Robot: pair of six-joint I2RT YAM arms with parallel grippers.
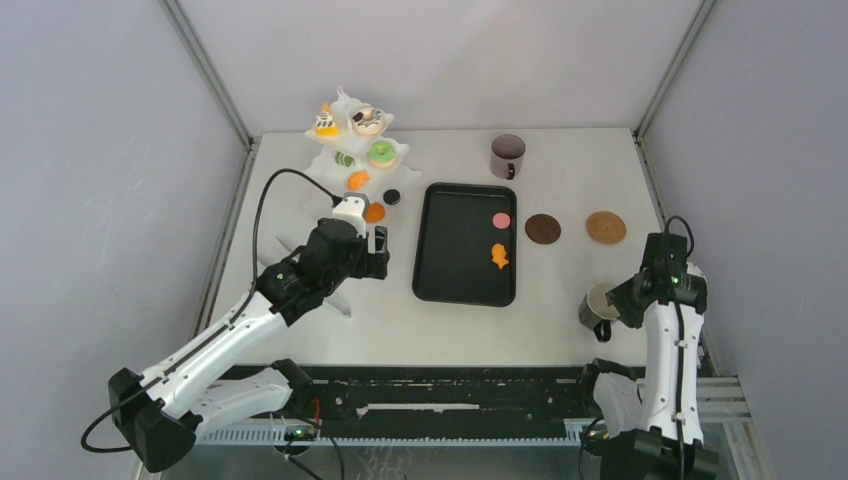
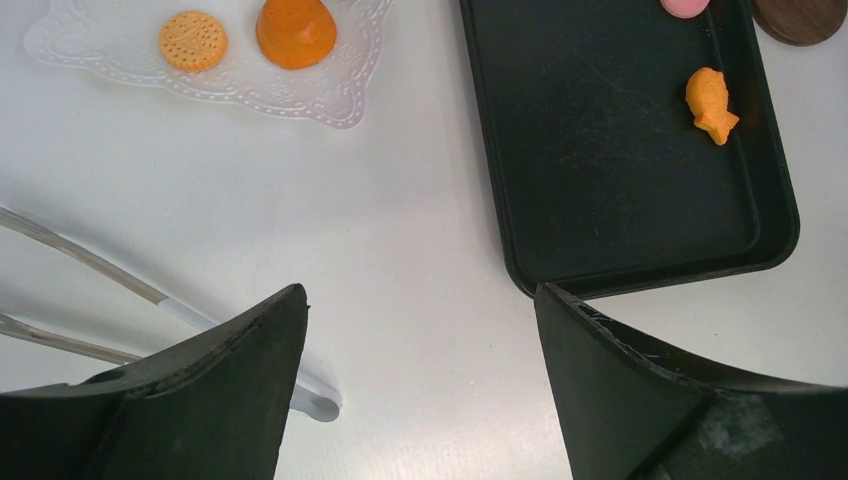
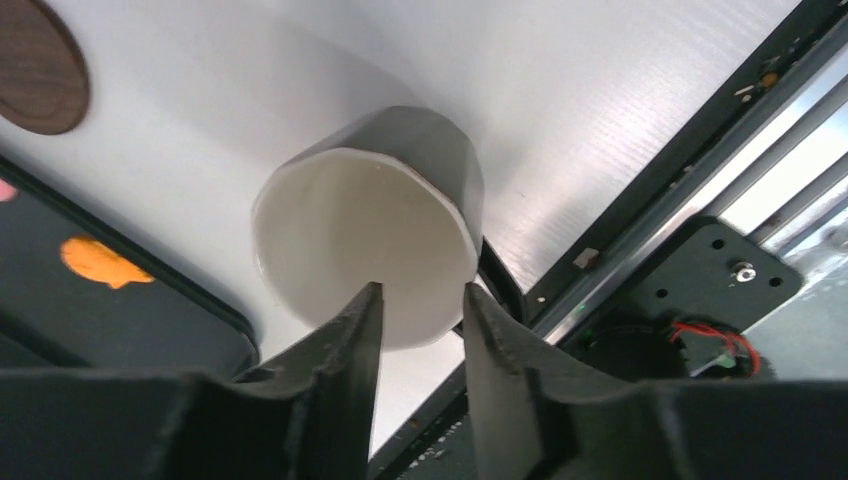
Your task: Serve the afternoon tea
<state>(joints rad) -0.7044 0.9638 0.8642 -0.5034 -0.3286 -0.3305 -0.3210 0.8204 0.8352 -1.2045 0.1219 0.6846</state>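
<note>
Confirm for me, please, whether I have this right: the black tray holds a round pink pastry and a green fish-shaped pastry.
Not quite: the fish-shaped pastry is orange, not green, as the left wrist view shows clearly. The rest stands: it lies in the black tray together with the round pink pastry.

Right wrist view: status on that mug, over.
Left tool open, empty, over the table beside the tray. Right tool astride the mug rim, grip unconfirmed. Nothing else touching the mug.
</note>
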